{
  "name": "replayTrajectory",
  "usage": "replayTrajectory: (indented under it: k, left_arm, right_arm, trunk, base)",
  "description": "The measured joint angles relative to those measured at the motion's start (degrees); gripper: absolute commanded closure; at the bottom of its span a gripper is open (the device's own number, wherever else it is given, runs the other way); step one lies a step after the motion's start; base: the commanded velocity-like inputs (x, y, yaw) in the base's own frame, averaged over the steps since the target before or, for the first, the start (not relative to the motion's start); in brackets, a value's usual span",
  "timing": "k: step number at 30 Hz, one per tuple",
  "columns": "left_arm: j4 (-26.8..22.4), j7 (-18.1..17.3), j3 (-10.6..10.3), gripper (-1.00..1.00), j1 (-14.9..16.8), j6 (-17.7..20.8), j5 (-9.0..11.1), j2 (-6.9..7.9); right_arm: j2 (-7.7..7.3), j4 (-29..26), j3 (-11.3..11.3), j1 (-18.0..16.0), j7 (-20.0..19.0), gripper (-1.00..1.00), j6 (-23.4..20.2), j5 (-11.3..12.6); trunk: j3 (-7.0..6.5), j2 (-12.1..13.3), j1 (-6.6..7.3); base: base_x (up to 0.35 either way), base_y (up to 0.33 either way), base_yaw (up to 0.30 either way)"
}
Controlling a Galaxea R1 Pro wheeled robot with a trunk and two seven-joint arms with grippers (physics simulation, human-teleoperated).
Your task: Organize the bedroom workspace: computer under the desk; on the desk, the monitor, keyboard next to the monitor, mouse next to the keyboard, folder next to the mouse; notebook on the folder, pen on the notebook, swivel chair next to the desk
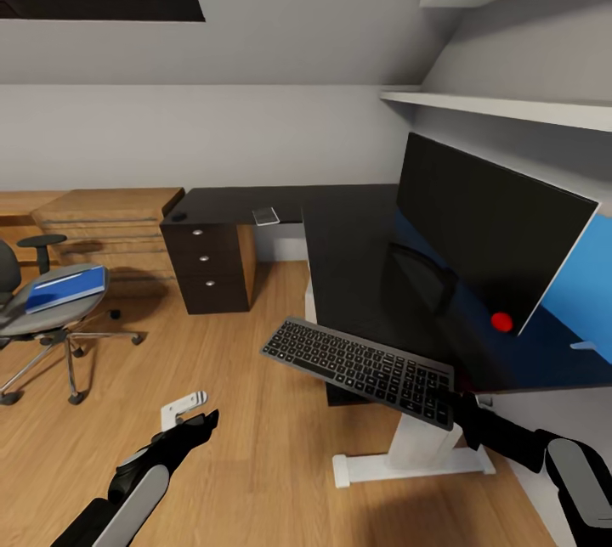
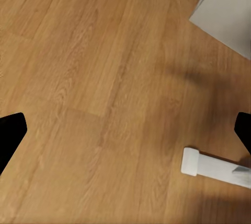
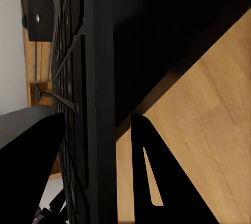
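A: Where does the keyboard [image 1: 361, 369] sit?
B: At the near edge of the counter [image 1: 357, 233], overhanging the floor [image 1: 255, 445], in front of the monitor [image 1: 484, 233]. The right hand [image 1: 459, 421] is at its right end.

A: And the chair?
B: The swivel chair [image 1: 42, 318] stands far left, well apart from the counter, with the folder [image 1: 66, 288] on its seat. The drawer unit [image 1: 208, 262] lies between them, farther back.

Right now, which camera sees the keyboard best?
The head view is best. There the whole keyboard shows, keys up, at the desk edge in front of the monitor, held at one end by the right hand. The right wrist view sees just its thin edge, close up between the fingers.
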State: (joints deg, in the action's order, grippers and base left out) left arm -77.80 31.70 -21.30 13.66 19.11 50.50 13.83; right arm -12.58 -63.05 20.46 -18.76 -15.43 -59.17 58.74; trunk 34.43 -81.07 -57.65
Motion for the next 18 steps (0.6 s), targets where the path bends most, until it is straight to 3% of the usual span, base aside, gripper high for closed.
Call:
replayTrajectory:
  k: [7,15,16,17,18]
  left_arm:
    - [1.2,0.1,-0.1,-1.00,0.0,0.0,0.0,0.00]
    - [2.0,0.0,-0.2,-1.00,0.0,0.1,0.0,-0.52]
    - [2.1,0.0,-0.1,-1.00,0.0,0.1,0.0,-1.28]
    - [2.1,0.0,-0.1,-1.00,0.0,0.1,0.0,-1.52]
    - [2.1,0.0,-0.1,-1.00,0.0,0.1,0.0,-1.67]
  right_arm:
    - [0.16,-0.2,-0.6,0.0,-0.3,1.00,0.2,-0.1]
    - [1.29,-1.8,-5.1,0.0,-6.4,1.00,2.5,-0.2]
    - [3.38,-2.9,-5.8,0.0,-7.1,1.00,5.0,-1.2]
    - [4.49,-3.5,-5.9,0.0,-7.3,1.00,5.7,0.4]
    - [5.55,-4.1,-6.0,0.0,-7.3,1.00,6.5,0.3]
  trunk:
    - [-1.26,2.8,1.54]
    - [-2.69,6.0,3.30]
    - [-2.87,6.4,3.51]
    - [-3.06,6.8,3.74]
    - [-3.24,7.2,3.96]
  base:
    - [0.000,0.000,0.000]
    - [0.000,0.000,0.000]
    - [0.000,0.000,0.000]
    - [0.000,0.000,0.000]
    - [0.000,0.000,0.000]
